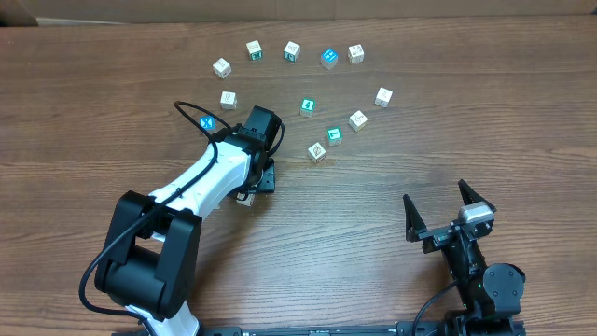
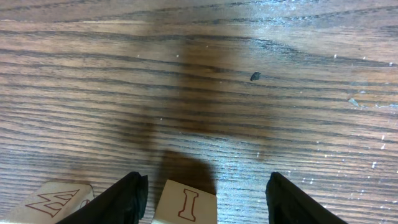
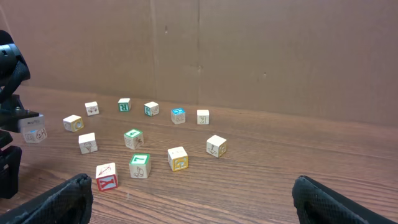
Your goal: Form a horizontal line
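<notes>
Several small wooden letter blocks lie in a loose arc across the far middle of the table, such as a blue one (image 1: 328, 58) and a green one (image 1: 333, 135). My left gripper (image 1: 256, 184) is low over the table, just in front of the arc. In the left wrist view it (image 2: 206, 180) is open around a pale block with a red "I" (image 2: 186, 202), which lies close to the left finger. A second block with a red letter (image 2: 53, 202) lies just outside that finger. My right gripper (image 1: 446, 215) is open and empty at the near right; in the right wrist view it (image 3: 193, 186) faces the blocks.
A cardboard wall (image 3: 249, 50) stands behind the table. In the right wrist view the nearest blocks are a red-lettered one (image 3: 106, 177), a green one (image 3: 139, 165) and a yellow one (image 3: 178, 158). The left arm (image 1: 201, 182) lies over the left middle of the wooden table (image 1: 485, 140).
</notes>
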`<state>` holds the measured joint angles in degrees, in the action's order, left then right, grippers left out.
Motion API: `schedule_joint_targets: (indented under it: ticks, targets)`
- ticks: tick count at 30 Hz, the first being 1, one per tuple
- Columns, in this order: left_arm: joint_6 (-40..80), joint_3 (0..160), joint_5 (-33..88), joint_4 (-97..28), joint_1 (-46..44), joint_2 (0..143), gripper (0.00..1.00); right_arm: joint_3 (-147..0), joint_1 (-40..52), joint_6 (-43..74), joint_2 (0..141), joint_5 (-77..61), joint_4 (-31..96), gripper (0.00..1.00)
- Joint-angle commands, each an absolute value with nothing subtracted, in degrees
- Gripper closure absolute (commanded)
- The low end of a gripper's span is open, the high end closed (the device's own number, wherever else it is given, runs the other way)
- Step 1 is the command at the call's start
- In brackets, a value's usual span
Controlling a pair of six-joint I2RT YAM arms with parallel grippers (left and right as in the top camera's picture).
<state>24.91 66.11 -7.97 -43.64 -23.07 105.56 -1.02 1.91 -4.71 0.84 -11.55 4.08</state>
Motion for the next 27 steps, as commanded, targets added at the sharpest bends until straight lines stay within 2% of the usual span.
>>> schedule_joint_targets:
  ticks: [1,27]
  targets:
    - [24.4,65.7,-7.8,-43.3,-23.3,106.4,0.42,-0.4,1.8,-4.6,0.2,-11.0,3.8,0.00]
    - [24.4,65.7,-7.9,-43.3,-23.3,106.4,0.44,-0.4,1.8,-4.6,0.2,-11.0,3.8,0.00]
